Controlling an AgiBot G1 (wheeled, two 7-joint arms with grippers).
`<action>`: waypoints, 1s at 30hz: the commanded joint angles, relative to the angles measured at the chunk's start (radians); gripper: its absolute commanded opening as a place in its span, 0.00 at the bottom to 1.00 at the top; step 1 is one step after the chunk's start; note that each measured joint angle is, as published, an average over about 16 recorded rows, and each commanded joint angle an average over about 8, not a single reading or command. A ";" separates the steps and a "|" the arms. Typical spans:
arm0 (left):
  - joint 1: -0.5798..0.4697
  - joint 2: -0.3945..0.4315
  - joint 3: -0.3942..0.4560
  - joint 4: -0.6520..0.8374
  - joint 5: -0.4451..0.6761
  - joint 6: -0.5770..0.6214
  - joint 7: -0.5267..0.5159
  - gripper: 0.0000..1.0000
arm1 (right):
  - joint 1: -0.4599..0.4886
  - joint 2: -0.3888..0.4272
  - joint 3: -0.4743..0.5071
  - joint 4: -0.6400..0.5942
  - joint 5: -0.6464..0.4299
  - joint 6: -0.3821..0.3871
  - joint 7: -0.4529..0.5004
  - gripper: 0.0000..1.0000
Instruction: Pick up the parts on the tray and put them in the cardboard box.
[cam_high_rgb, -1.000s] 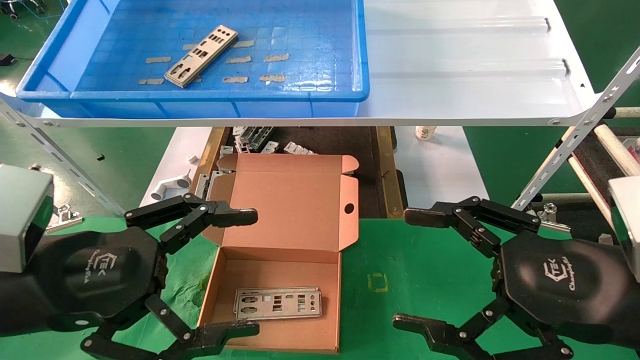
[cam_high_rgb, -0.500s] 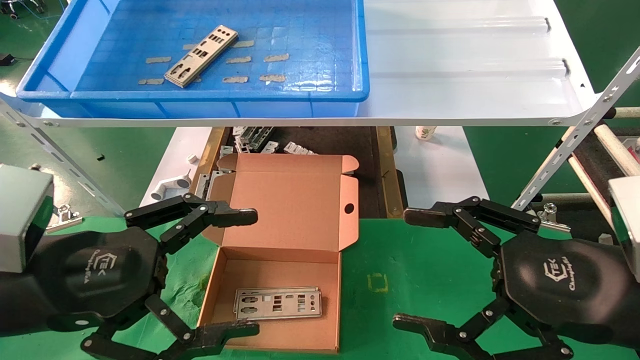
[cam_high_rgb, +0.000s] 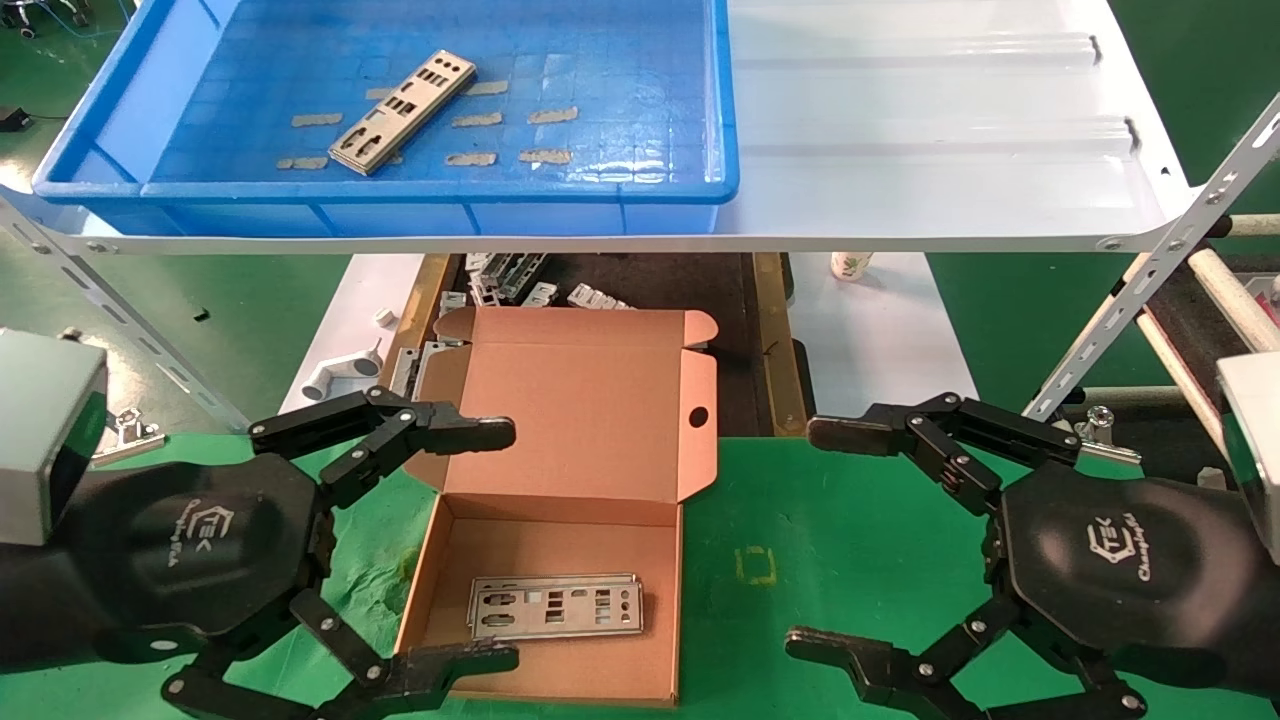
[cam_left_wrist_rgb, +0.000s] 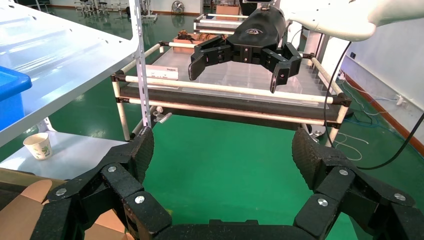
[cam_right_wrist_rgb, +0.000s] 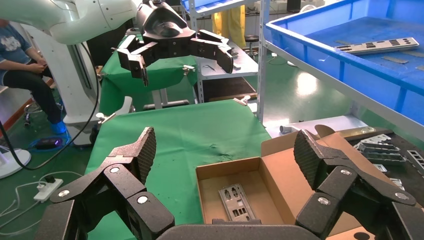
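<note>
1. Nothing has shifted in the past second: the left claw (cam_high_rgb: 420, 545) stays spread wide and empty over the left side of the small brown corrugated cardboard box (cam_high_rgb: 560, 520), its upper finger reaching across the raised lid and its lower one across the box's front left corner.

2. The right claw (cam_high_rgb: 860, 540) likewise remains released and holding nothing, hanging above the green-covered tabletop (cam_high_rgb: 830, 540) well to the right of the box.

3. Silver punched metal plates (cam_high_rgb: 555, 606) lie flat on the floor of the open box, stacked near its front edge; how many are in the stack cannot be told.

4. One more thin silver metal plate with rectangular cutouts (cam_high_rgb: 403, 111) rests diagonally in the large bright-blue plastic tray (cam_high_rgb: 430, 190), towards the tray's left half among strips of beige tape residue (cam_high_rgb: 500, 135).

5. The tray sits on the left part of a white ribbed sheet-metal shelf (cam_high_rgb: 930, 140) above and behind the tabletop.

6. The stillness suggests a pause between deliveries, with the job partly done: a plate is boxed, one is left to fetch.

7. Judging by position, the left claw is the nearer to the remaining plate and would need to rise over the tray rim to reach it.

8. A flat plate on a gridded floor may prove hard to pinch cleanly.
</note>
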 joint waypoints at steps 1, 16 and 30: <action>0.000 0.000 0.000 0.000 0.000 0.000 0.000 1.00 | 0.000 0.000 0.000 0.000 0.000 0.000 0.000 1.00; 0.000 0.000 0.000 0.000 0.000 0.000 0.000 1.00 | 0.000 0.000 0.000 0.000 0.000 0.000 0.000 1.00; 0.000 0.000 0.000 0.000 0.000 0.000 0.000 1.00 | 0.000 0.000 0.000 0.000 0.000 0.000 0.000 1.00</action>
